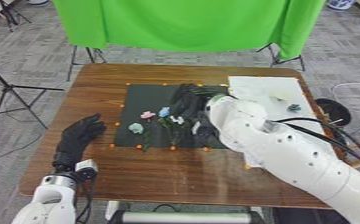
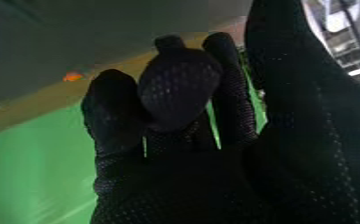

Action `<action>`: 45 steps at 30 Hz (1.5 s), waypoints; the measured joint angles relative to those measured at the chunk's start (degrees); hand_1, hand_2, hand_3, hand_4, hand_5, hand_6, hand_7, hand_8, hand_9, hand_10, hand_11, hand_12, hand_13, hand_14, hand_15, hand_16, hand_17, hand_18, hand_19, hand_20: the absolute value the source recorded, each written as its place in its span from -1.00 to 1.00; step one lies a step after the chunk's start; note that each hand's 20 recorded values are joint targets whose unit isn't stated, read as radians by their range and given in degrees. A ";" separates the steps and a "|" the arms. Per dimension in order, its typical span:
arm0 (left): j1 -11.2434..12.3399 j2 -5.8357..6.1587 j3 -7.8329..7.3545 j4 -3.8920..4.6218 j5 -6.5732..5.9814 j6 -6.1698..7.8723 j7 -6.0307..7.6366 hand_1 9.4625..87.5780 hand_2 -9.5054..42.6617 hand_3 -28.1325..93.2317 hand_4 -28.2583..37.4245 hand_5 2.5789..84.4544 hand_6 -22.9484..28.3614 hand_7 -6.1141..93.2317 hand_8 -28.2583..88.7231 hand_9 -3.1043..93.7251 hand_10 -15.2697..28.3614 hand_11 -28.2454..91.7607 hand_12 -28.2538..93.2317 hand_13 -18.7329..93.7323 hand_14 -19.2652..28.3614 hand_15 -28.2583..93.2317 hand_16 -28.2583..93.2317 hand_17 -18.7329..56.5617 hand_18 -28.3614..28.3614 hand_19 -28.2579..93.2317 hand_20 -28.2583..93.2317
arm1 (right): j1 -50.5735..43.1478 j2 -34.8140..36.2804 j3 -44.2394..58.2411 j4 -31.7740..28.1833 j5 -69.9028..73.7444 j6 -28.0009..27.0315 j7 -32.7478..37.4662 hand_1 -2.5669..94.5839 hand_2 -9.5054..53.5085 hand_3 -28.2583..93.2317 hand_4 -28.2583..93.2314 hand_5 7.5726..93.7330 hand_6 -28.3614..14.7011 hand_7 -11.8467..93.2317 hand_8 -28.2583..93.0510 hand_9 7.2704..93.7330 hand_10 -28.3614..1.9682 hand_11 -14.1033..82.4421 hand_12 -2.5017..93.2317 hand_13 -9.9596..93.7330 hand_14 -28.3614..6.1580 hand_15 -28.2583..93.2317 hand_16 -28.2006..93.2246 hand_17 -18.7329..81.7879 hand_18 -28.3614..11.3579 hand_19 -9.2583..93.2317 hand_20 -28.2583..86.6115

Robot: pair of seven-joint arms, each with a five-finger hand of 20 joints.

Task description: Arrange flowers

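Well, head view: flowers on mat; wrist view: probably orange marker.

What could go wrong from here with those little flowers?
The right hand is close to the blue flower, so it might knock it sideways. The black cable curving off that arm could perhaps catch the blue-green flower on the white sheet.
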 measured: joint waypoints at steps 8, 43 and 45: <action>0.02 -0.02 -0.01 -0.01 0.00 0.00 0.00 -0.68 -0.87 0.60 -1.00 0.15 -0.07 -0.53 -0.63 0.07 0.30 -0.21 -0.30 0.06 0.50 -0.19 -0.52 -0.22 0.44 -0.39 -0.18 | -0.57 6.06 7.65 -1.56 -7.47 4.92 0.72 -0.27 -1.00 0.62 -0.84 -0.23 0.31 -0.59 -0.64 -0.15 -0.23 -0.60 -0.56 0.77 0.49 0.56 -0.06 0.53 -0.29 1.00 0.42; 0.22 -0.05 -0.08 -0.16 0.02 -0.01 -0.02 -0.68 -0.84 0.59 -1.00 0.16 -0.07 -0.53 -0.63 0.07 0.30 -0.21 -0.30 0.06 0.50 -0.19 -0.52 -0.23 0.44 -0.39 -0.18 | -17.42 19.27 26.41 9.83 -9.51 -0.05 13.89 -0.34 -1.00 0.54 -0.88 -0.04 0.29 -0.54 -0.64 0.10 -0.22 -0.46 -0.51 0.80 0.43 0.68 -0.09 0.59 -0.45 1.00 0.60; 0.19 -0.09 -0.06 -0.15 0.02 -0.01 -0.02 -0.68 -0.84 0.59 -1.00 0.16 -0.07 -0.53 -0.63 0.07 0.30 -0.21 -0.30 0.06 0.50 -0.19 -0.52 -0.23 0.44 -0.39 -0.18 | -17.63 19.27 25.39 9.95 -9.77 3.81 13.68 -0.31 -1.00 0.55 -0.88 -0.03 0.30 -0.53 -0.64 0.12 -0.21 -0.43 -0.51 0.81 0.44 0.69 -0.09 0.60 -0.44 1.00 0.61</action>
